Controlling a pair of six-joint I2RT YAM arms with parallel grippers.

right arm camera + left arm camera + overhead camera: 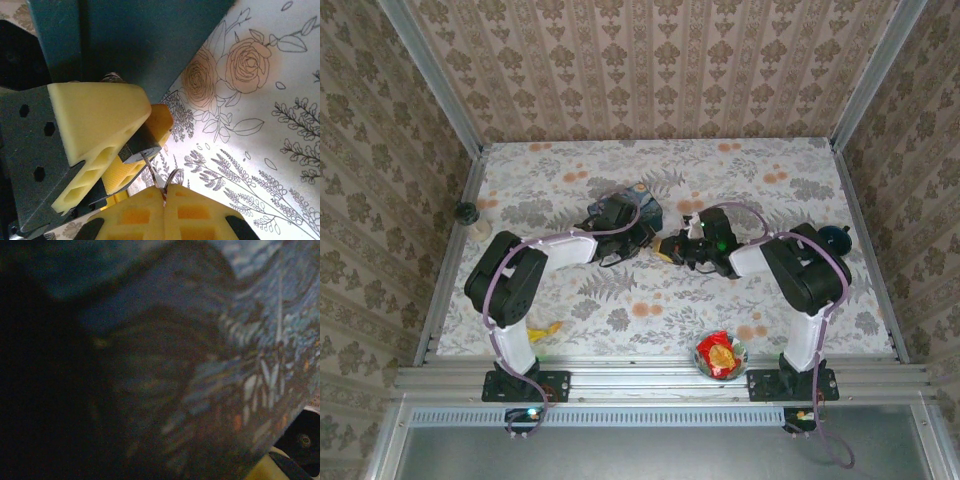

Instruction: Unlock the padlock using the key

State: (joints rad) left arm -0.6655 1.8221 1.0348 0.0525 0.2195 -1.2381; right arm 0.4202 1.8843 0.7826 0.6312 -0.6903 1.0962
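Black padlock, silvery end face, thin key touching it

Overhead, even soft light; close against the blue tin the picture is dim and blurred (its left nearly black).

2 arms reach inward; left end effector clamped, right end effector pinched closed.
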